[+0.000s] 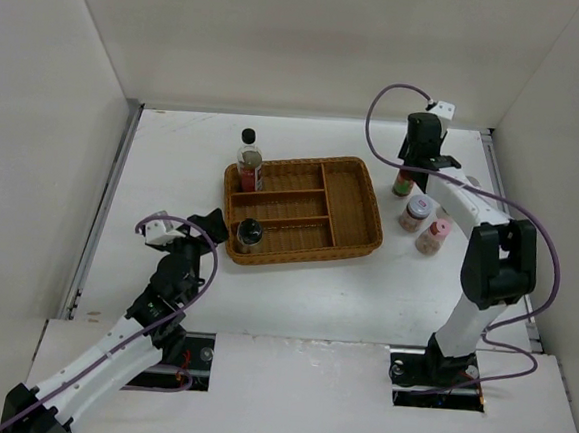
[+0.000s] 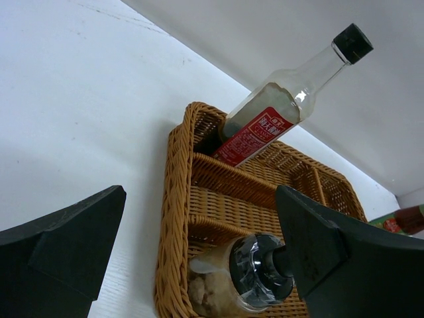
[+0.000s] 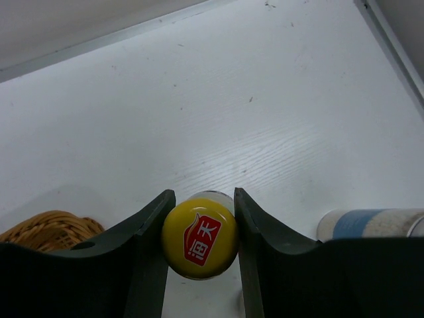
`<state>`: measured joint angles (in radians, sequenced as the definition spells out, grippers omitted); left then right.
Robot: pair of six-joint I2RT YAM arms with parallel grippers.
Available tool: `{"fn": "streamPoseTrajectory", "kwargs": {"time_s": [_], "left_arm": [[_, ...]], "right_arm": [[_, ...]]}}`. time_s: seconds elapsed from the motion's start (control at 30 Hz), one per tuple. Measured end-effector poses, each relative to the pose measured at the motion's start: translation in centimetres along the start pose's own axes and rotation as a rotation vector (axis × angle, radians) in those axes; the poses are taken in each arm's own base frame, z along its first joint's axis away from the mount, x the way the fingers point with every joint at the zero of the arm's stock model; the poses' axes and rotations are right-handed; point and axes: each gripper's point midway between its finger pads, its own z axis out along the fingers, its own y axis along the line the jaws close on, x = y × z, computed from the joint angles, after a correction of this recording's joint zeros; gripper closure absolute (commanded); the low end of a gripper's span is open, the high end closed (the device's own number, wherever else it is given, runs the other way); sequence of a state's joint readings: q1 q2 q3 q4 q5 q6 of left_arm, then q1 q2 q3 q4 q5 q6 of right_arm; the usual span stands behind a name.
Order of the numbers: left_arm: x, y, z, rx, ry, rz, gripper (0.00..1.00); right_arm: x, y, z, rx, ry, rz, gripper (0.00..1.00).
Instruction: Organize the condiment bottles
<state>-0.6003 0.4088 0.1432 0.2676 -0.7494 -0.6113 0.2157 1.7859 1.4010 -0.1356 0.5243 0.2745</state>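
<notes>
My right gripper [image 1: 406, 166] is shut on the yellow cap [image 3: 201, 235] of the red sauce bottle [image 1: 403, 185], which stands on the table just off the wicker tray's back right corner. A pale-lidded jar [image 1: 416, 212] and a pink-lidded jar [image 1: 431, 237] stand beside it, and a blue-banded white bottle [image 3: 371, 224] stands at the right. The black-capped clear bottle [image 1: 249, 161] with red label [image 2: 255, 134] leans in the tray's back left compartment. The dark-lidded jar [image 1: 249, 233] sits in the front left compartment. My left gripper [image 1: 206, 226] is open at that corner, its right finger [image 2: 311, 238] by the jar's lid [image 2: 260, 270].
The brown wicker divided tray [image 1: 355, 207] sits mid-table; its other compartments hold nothing. Its rim shows in the left wrist view [image 2: 173, 199] and the right wrist view [image 3: 46, 228]. White walls close in the table at the back and both sides.
</notes>
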Motion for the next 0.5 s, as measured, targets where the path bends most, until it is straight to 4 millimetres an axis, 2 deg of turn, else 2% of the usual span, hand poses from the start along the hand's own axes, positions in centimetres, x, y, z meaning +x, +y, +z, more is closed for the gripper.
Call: {"fn": "streamPoseTrajectory", "kwargs": {"time_s": [0.13,0.2,0.37,0.43,0.5], "left_arm": [[-0.1,-0.3,0.1,0.008,-0.002,-0.009,0.0],[0.1,-0.3,0.2,0.012,0.005,-0.008,0.0],[0.3,-0.6,0.2,0.024,0.011,-0.011,0.0],[0.4,-0.7,0.2,0.027,0.015,-0.01,0.0],[0.4,-0.7,0.2,0.028,0.018,-0.008,0.0]], "right_arm": [[-2.0,-0.1,-2.1,-0.008,-0.038,-0.03,0.78],[-3.7,0.7,-3.9,-0.036,-0.077,-0.042,0.78],[-7.9,5.0,-8.6,-0.164,-0.187,-0.021,0.78],[-8.6,6.9,-9.9,-0.223,-0.212,-0.012,0.78],[-8.5,8.8,-10.7,-0.278,-0.215,-0.011,0.78]]}}
